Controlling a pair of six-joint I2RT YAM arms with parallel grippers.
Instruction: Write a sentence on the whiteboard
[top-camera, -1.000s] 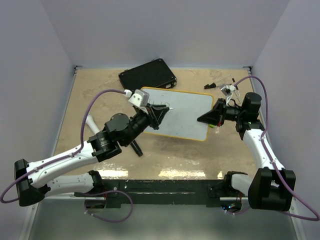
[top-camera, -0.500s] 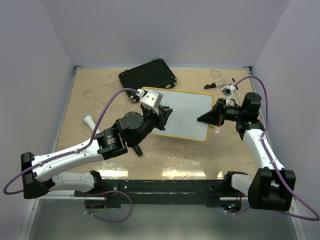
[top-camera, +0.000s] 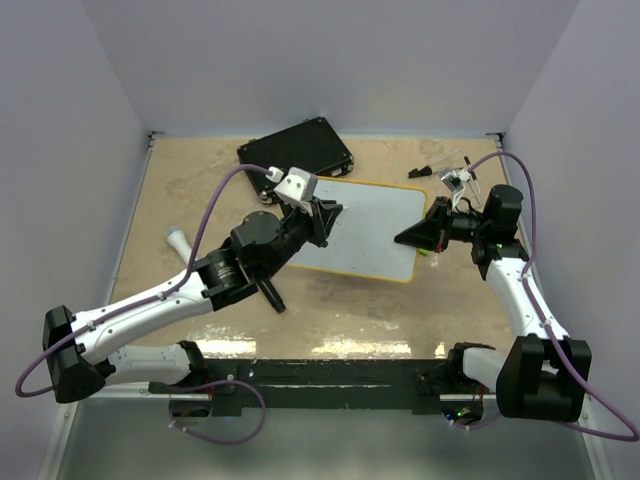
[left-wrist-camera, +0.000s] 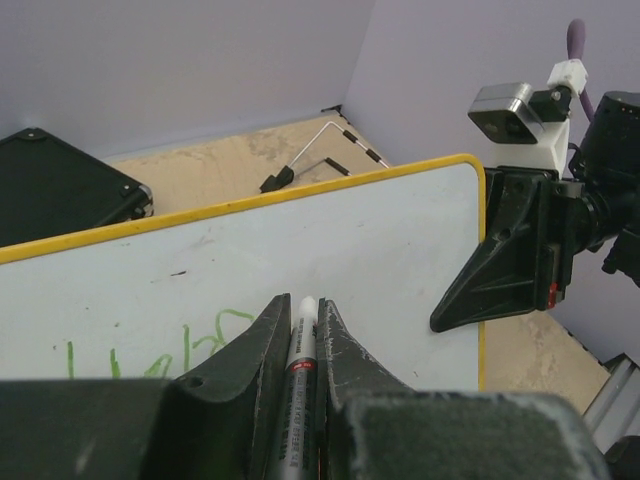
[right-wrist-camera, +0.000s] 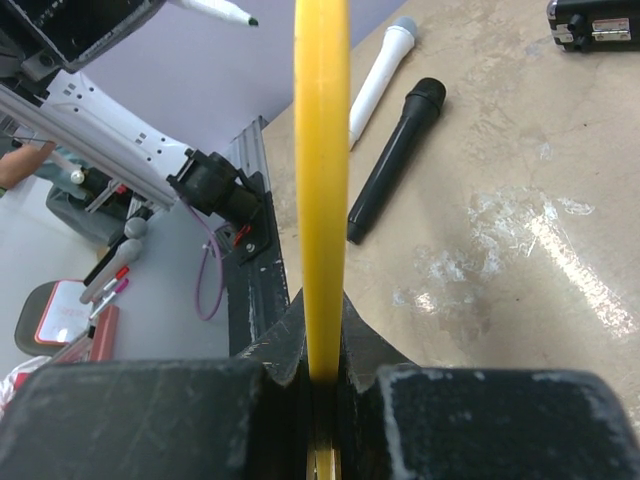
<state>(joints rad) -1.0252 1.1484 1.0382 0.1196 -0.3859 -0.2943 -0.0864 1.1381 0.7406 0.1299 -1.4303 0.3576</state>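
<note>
**Marker poised, blank board to the right**

Top view first. Finds the flat white rectangular whiteboard with its thin orange-yellow rim (top-camera: 375, 228) in the middle of the counter (top-camera: 200, 190), just in front of the black rectangular case (top-camera: 297, 147). Long axis left to right, right end swung a little nearer. Puts the left hand (top-camera: 330, 213) over the board's left half and the right hand (top-camera: 405, 238) at the right short edge. Left arm nearer the writing, clearly.

Left wrist now. Shows that hand closed on a white-barrelled marker (left-wrist-camera: 302, 345), tip pointing forward and down at the white face. Contact impossible to call. Places the thin green handwritten sentence (left-wrist-camera: 170, 355) down-left of the tip, with bare white stretching right toward the other hand. Calls for strokes rightward along the long axis, at a guess.

Right wrist last. Catches the yellow rim edge-on, pinched tight between both fingers. Picks out a white cylinder (right-wrist-camera: 375, 85) and a black cylinder (right-wrist-camera: 395, 165) lying loose on the counter beyond.
</note>
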